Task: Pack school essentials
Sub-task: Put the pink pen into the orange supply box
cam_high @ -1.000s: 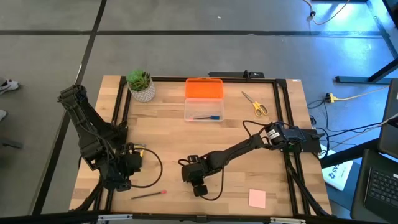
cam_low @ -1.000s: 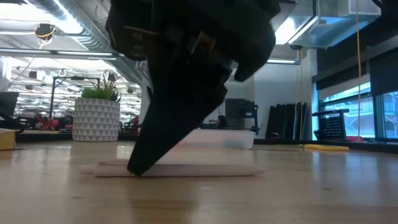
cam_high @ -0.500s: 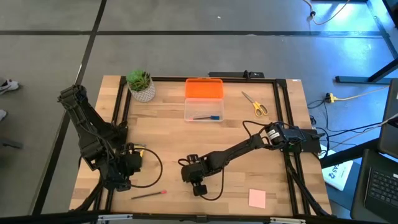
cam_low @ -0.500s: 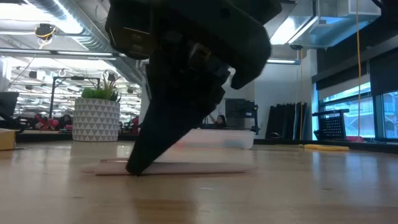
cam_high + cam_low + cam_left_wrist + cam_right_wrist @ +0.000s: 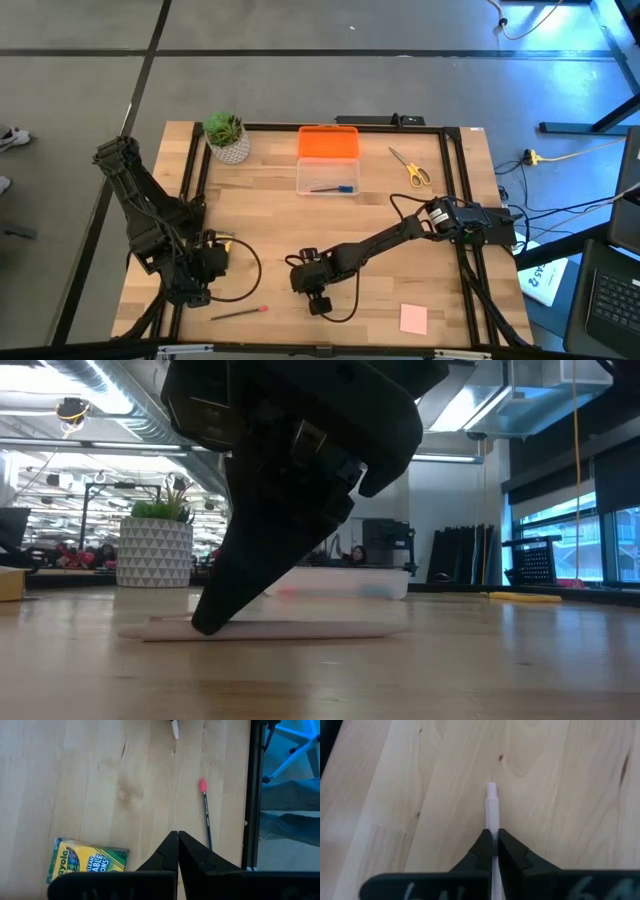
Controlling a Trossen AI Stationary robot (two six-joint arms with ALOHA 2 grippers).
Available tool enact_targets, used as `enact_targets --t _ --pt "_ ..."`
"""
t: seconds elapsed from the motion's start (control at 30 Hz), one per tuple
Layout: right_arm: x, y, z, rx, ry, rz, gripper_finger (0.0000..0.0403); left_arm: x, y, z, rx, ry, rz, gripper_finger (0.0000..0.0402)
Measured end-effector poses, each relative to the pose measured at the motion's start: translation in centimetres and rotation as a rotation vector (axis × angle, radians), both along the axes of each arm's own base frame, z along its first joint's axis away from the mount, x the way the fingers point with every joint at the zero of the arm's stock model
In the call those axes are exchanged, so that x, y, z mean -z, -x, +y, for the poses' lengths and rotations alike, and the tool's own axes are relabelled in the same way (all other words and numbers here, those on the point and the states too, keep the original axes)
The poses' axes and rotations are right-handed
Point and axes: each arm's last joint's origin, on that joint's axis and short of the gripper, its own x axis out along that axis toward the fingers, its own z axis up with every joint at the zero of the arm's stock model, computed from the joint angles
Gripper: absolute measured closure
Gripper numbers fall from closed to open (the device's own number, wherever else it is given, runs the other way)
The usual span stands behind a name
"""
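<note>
The right gripper [image 5: 493, 842] has its jaws clamped on the pale stick [image 5: 491, 810] lying between them on the table [image 5: 560, 780], ready to lift it for packing.

At the far edge of the wooden table [image 5: 270, 215] we see a small green potted plant [image 5: 226, 137] in a white patterned pot, and just along from it a clear case [image 5: 327, 176] with its orange lid [image 5: 328, 142] flipped open. Off to the side, a laptop [image 5: 607, 297] sits beyond trailing cables [image 5: 560, 212].
</note>
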Motion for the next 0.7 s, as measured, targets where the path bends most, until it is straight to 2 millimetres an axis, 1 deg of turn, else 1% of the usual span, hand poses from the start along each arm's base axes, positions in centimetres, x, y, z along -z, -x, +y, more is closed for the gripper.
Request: enact_targets --t 0.7 --pt "-0.08 0.00 0.03 0.001 -0.011 0.002 0.0388 0.00 0.00 0.00 0.000 0.000 0.000 0.0401"
